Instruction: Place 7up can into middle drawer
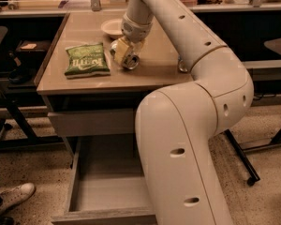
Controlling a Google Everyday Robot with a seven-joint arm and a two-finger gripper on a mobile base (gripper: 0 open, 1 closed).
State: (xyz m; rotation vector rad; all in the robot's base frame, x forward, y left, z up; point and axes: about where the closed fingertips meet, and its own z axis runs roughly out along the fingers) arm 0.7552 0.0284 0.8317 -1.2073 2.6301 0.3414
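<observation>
The 7up can (130, 62) is a small silver can with its round end facing the camera, lying on the wooden tabletop (150, 71) near its front middle. My gripper (125, 55), with yellowish fingers, reaches down from the arm and is closing around the can. The middle drawer (75, 172) is pulled open below the table, a deep grey tray with nothing visible inside. My arm's large lower segment hides its right side.
A green chip bag (86, 60) lies left of the can. A white bowl (112, 28) stands behind the gripper. A closed grey drawer front (91, 122) is above the open drawer. A person's shoe (14, 196) and chair legs (9, 121) are at the left.
</observation>
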